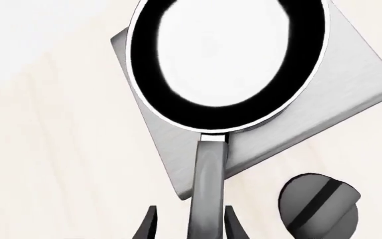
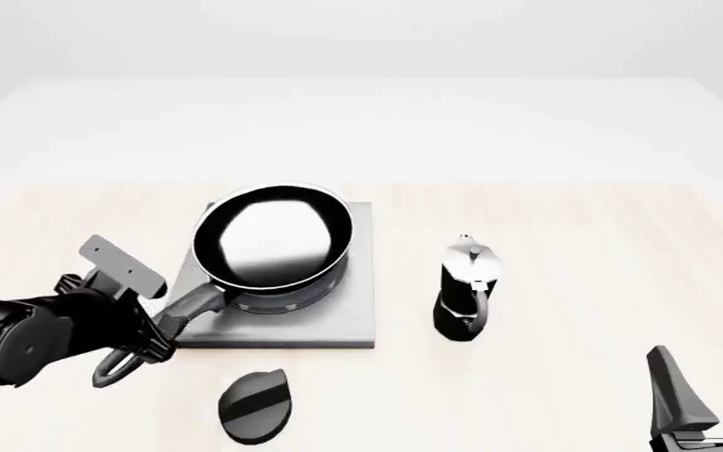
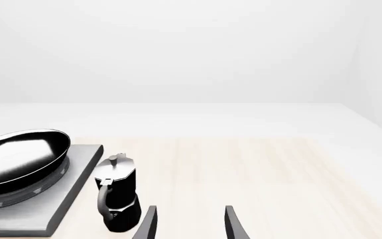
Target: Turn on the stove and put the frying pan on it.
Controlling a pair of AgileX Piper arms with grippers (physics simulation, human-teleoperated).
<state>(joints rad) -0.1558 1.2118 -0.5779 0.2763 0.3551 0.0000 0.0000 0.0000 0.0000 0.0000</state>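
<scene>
frying pan [image 2: 274, 247] sits on stove [image 2: 336, 320], tilted; we judge it rigid, front-heavy, glossy; we grip long handle [image 1: 206, 189] midway; left gripper [image 1: 189, 224] closed around handle; right gripper [image 3: 188, 222] wide, holding nothing; knob [image 2: 256, 407] near stove's front edge.

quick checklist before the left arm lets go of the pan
1. Pan over the stove: ok, it sits on the slab.
2. Pan flat on the burner: cannot tell, its base is hidden.
3. Left end effector on the handle: ok, fingers either side of it.
4. Knob turned on: cannot tell.
5. Moka pot clear of the pan: ok, upright beside the stove.
6. Right end effector out of the way: ok, open, holding nothing.
</scene>
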